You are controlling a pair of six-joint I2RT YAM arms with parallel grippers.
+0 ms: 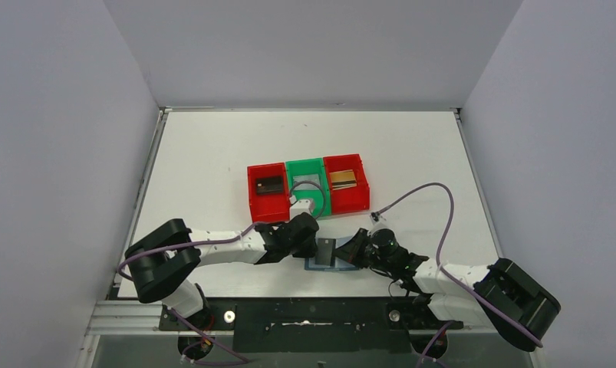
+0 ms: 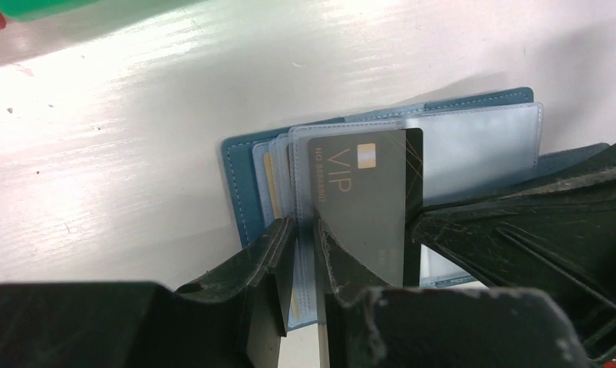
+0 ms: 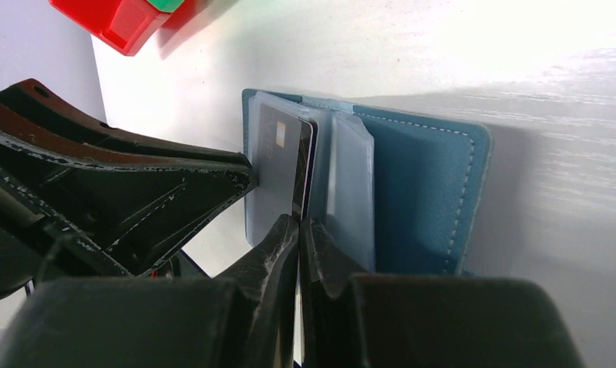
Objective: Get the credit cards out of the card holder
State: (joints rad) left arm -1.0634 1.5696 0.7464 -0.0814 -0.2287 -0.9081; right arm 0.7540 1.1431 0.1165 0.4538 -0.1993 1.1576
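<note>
Nearest to you, between the two arms, the teal-blue book-fold card holder (image 3: 427, 192) lies open on the white worktop (image 1: 412, 146). Its cover is down, so that its clear plastic sleeves (image 2: 473, 146) stand free to be reached.

Your right hand (image 3: 298, 230) is closed completely, finger against finger, on the lower edge of one thin leaf. Whether this leaf is a sleeve or the card itself, I cannot tell. I judge that it keeps the leaf lifted and steady.

Your left hand (image 2: 304, 249) stands on the opposite side. Its fingers are almost together, with only a narrow slot between them. The edge of the sleeve that carries the dark grey VIP credit card (image 2: 366, 199) sits in this slot. If they really pinch it, the pictures do not show.

I judge that one hand must hold the sleeve while the other draws the card out, and so they meet very closely.

Farther off, three plastic bins stand in a row, side against side. The left red bin (image 1: 252, 201) holds a black card (image 1: 270, 185). What is in the green bin (image 1: 322, 195) I cannot make out. The right red bin (image 1: 358, 195) holds a gold-brown card (image 1: 343, 179). They seem to be the places for the cards taken out.

The worktop is matte white with small marks, and pale grey walls (image 1: 312, 46) close it on three sides.
</note>
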